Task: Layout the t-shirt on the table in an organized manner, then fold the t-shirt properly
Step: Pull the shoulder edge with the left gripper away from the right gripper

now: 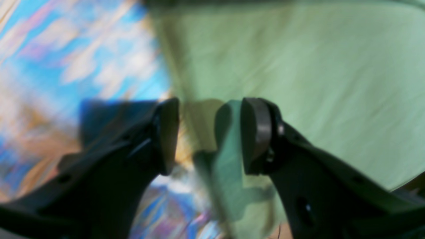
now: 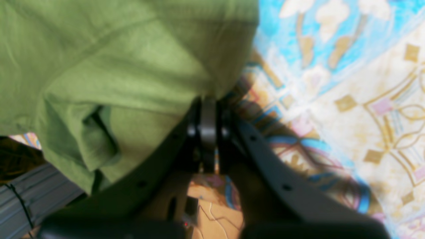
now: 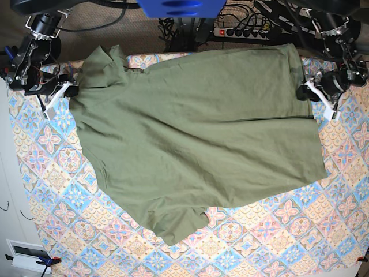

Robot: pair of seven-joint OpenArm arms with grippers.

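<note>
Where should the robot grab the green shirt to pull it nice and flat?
Probably the loose bottom sleeve of the t-shirt. It is bunched near the table's front, and bare cloth lies beside it, so jaws could come from the front edge and slip under. The right gripper already pinches the shoulder edge; the left gripper is open at the hem.

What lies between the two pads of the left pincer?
In the left wrist view, an edge of the t-shirt hangs between the open pads of the left pincer, touching neither; behind it, the table.
</note>
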